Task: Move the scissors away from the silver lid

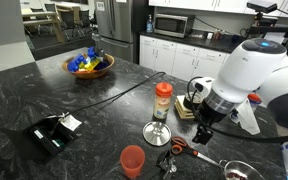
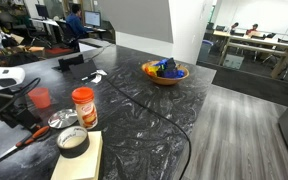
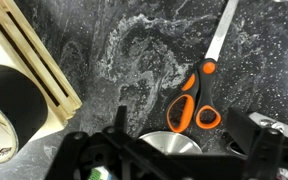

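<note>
The scissors have orange handles and lie flat on the dark counter, blades pointing away toward the top right. Their handles lie right next to the silver lid, whose rim shows at the bottom of the wrist view. Both exterior views show the lid with its upright knob and the scissors beside it. My gripper hangs above the handles and the lid's edge, fingers spread wide and empty. It also shows in an exterior view.
A black tape roll sits on a wooden block close by. An orange-lidded jar, a red cup, a dark clump and a long-handled metal bowl surround the lid. A bowl of colourful items stands farther back.
</note>
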